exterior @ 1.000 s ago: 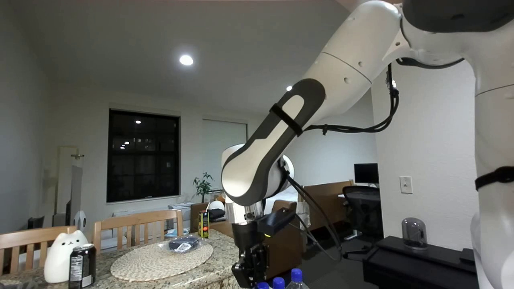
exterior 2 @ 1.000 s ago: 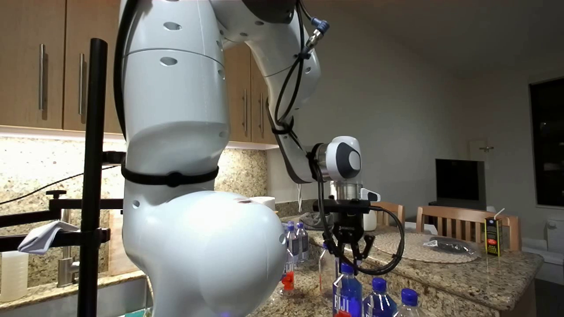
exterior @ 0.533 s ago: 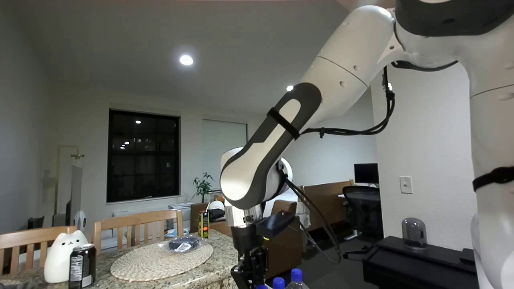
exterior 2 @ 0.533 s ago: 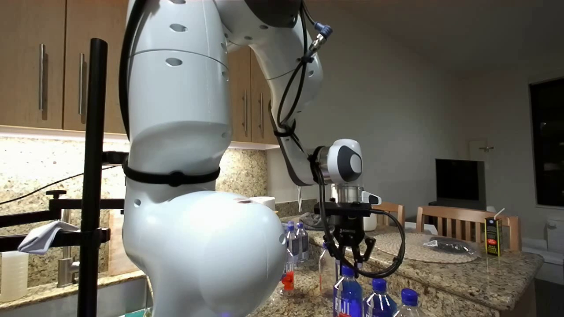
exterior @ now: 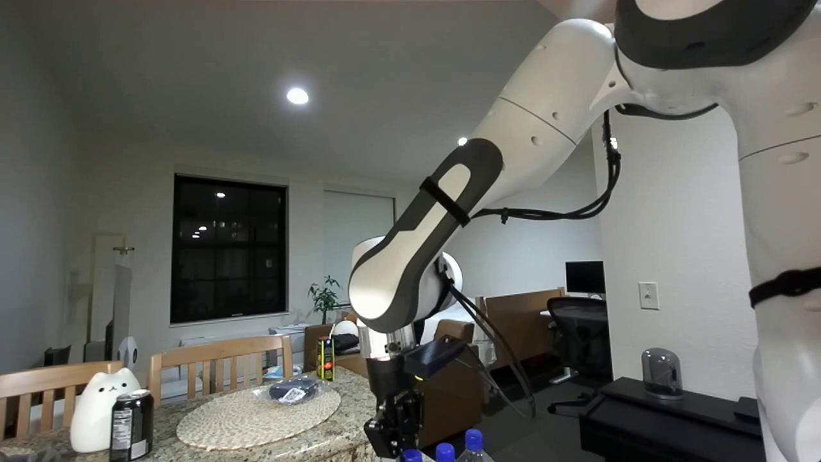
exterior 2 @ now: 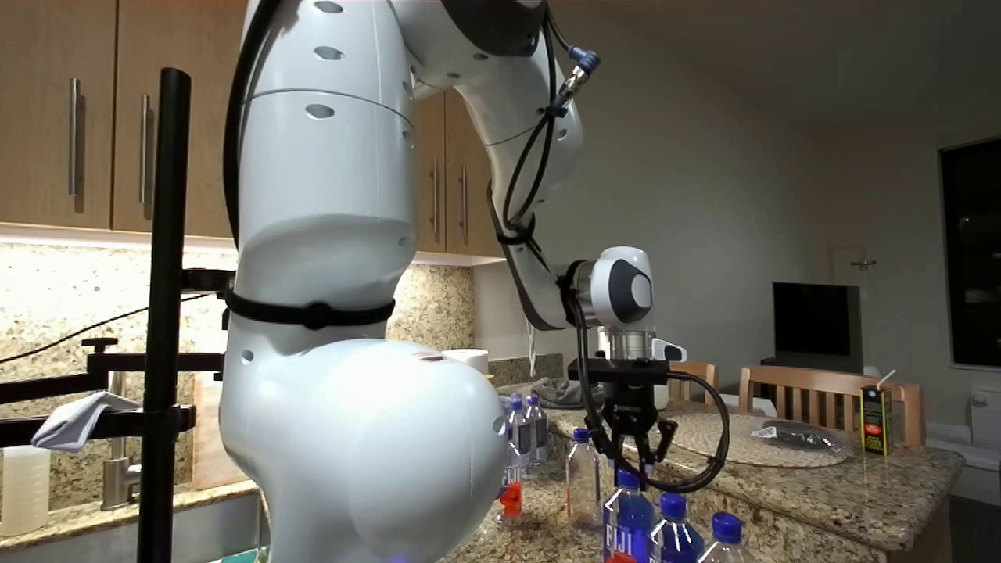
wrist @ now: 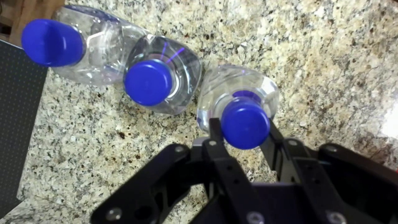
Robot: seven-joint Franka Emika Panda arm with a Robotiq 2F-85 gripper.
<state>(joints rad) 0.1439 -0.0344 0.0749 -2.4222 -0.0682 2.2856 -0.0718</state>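
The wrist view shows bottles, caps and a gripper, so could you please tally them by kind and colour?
Clear bottles: 3
Blue caps: 3, one on each bottle
Black gripper: 1, its jaws on either side of one cap
Total: 7, counting caps apart from bottles

We get bright light from under the cupboards [exterior 2: 39, 117], but dimness past the right corner of the counter [exterior 2: 891, 481]; a ceiling lamp [exterior: 297, 96] glares and the window [exterior: 229, 269] mirrors lights; in the wrist view glare bleaches part of the worktop [wrist: 326, 62], and a bottle [wrist: 245, 121] glints, slightly soft
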